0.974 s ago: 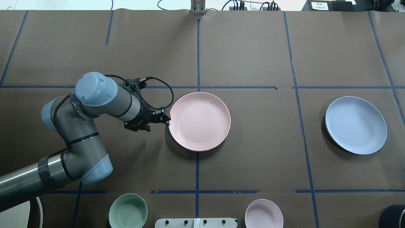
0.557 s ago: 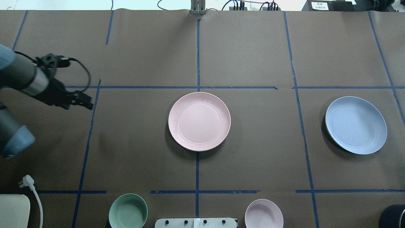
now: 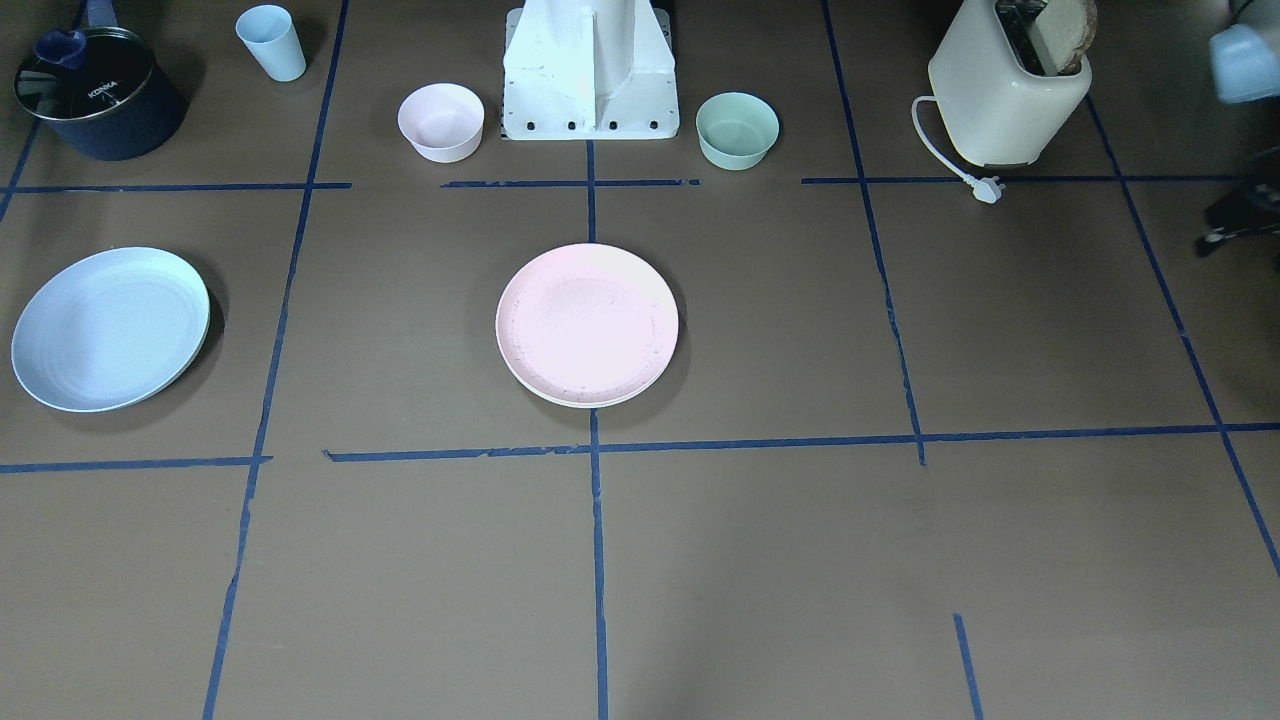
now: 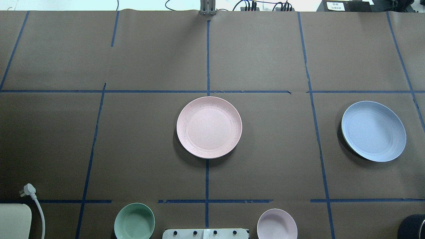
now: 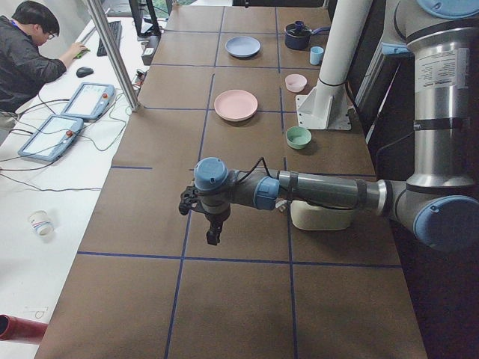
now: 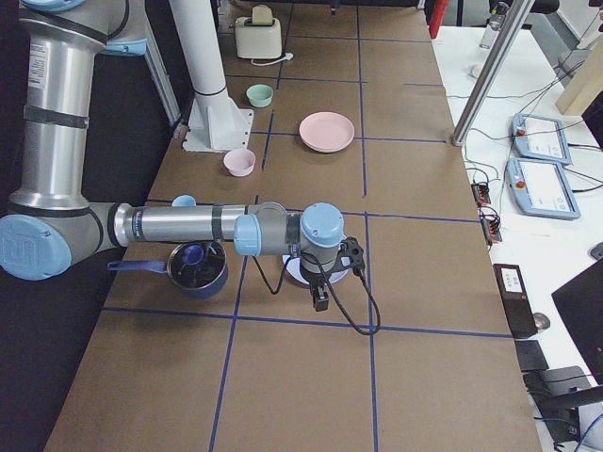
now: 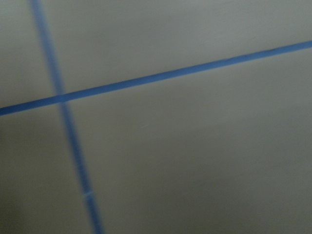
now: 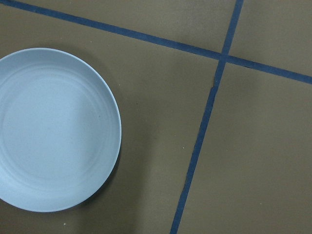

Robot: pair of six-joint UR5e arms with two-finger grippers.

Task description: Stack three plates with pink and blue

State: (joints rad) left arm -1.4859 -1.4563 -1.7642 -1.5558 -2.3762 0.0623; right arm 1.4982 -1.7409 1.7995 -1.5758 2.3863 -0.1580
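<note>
The pale pink plate (image 4: 209, 127) lies at the table's centre; in the front view (image 3: 587, 325) a thin cream rim (image 3: 570, 403) shows under its near edge, the cream plate otherwise hidden. The pale blue plate (image 4: 373, 131) lies alone far right and fills the left of the right wrist view (image 8: 53, 129). My left gripper (image 5: 213, 236) hangs over bare table far to the left of the plates; I cannot tell if it is open. My right gripper (image 6: 320, 299) hangs above the blue plate; I cannot tell its state. Neither holds anything that I can see.
A green bowl (image 4: 134, 221) and a small pink bowl (image 4: 277, 224) flank the robot base (image 3: 590, 70). A toaster (image 3: 1010, 85) with its plug (image 4: 29, 190) stands on my left. A dark pot (image 3: 95, 90) and blue cup (image 3: 272, 42) stand on my right.
My left arm has drawn back from the pink plate's left rim, swung left and left the overhead view. The plates have not moved.
</note>
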